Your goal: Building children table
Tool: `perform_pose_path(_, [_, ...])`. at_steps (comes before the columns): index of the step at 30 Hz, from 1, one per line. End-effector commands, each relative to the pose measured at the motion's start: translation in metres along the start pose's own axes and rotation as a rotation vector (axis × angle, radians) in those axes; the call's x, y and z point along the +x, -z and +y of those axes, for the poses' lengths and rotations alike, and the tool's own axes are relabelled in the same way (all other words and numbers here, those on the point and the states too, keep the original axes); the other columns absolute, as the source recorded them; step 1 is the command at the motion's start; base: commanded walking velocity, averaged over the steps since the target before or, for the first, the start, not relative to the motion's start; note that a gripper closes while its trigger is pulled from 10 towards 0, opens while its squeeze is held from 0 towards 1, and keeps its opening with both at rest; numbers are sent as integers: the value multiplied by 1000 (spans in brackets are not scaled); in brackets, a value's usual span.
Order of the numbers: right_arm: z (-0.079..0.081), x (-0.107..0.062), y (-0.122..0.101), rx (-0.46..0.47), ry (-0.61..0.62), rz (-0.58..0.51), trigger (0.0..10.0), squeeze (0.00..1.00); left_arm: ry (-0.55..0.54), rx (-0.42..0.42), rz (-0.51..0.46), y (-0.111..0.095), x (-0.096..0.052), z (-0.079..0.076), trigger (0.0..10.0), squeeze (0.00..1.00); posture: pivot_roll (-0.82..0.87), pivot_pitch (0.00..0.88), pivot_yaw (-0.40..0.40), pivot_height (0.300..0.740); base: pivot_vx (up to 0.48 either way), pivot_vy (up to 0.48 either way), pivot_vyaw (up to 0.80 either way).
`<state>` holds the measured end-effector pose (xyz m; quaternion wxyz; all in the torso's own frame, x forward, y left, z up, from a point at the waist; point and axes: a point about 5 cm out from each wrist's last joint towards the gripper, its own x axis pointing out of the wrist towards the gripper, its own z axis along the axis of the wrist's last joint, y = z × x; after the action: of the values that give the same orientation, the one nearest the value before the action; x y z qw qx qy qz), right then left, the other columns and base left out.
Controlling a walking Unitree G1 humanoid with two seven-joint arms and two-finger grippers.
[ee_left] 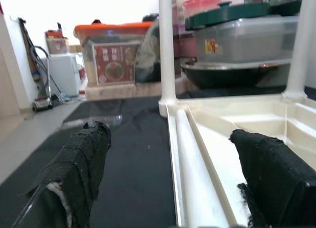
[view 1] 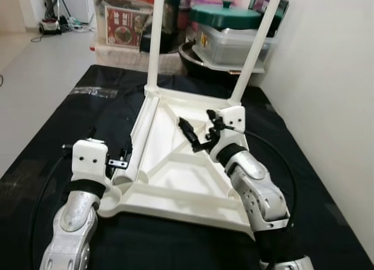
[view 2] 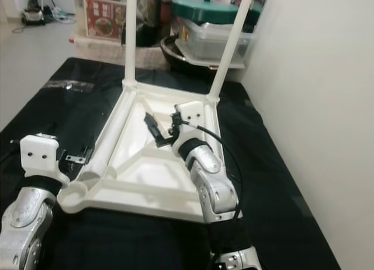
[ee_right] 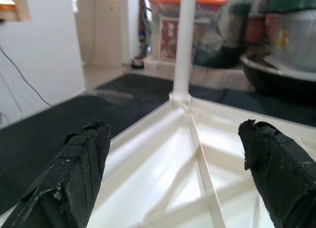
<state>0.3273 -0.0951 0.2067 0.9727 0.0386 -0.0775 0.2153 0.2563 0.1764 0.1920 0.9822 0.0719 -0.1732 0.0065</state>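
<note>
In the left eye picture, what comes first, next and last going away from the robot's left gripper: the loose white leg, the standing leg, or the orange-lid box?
From the left gripper, nearest first:
1. Loose white leg, lying right beside it on the upturned tabletop.
2. Standing leg, upright at the far left corner.
3. Orange-lid box, behind, past the black mat.

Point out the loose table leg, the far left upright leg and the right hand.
loose table leg (view 1: 142, 142), left eye view, mid-tube.
far left upright leg (view 1: 155, 42), left eye view, mid-shaft.
right hand (view 1: 201, 130), left eye view, between its fingertips.

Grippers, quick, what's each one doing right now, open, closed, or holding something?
Left gripper: open, jaws straddling the loose leg lying along the upturned tabletop.
Right gripper: open, holding nothing, above the tabletop's underside.
</note>
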Motion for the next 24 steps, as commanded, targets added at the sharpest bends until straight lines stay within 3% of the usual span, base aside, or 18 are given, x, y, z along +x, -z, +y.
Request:
perform_pose_path(1, [-2,-2,2,-5,15,2,10000,0,11,-3,9,0,-2,-1,10000,0,126,0,-150,740,0,0,0])
perform_pose_path(19, [-11,-4,7,-76,80,11,10000,0,-26,10,41,6,-1,1,10000,0,120,0,-160,740,0,0,0])
perform_pose_path(24, [-16,-5,8,-147,66,11,10000,0,-44,16,54,8,-2,4,10000,0,119,0,-162,740,0,0,0])
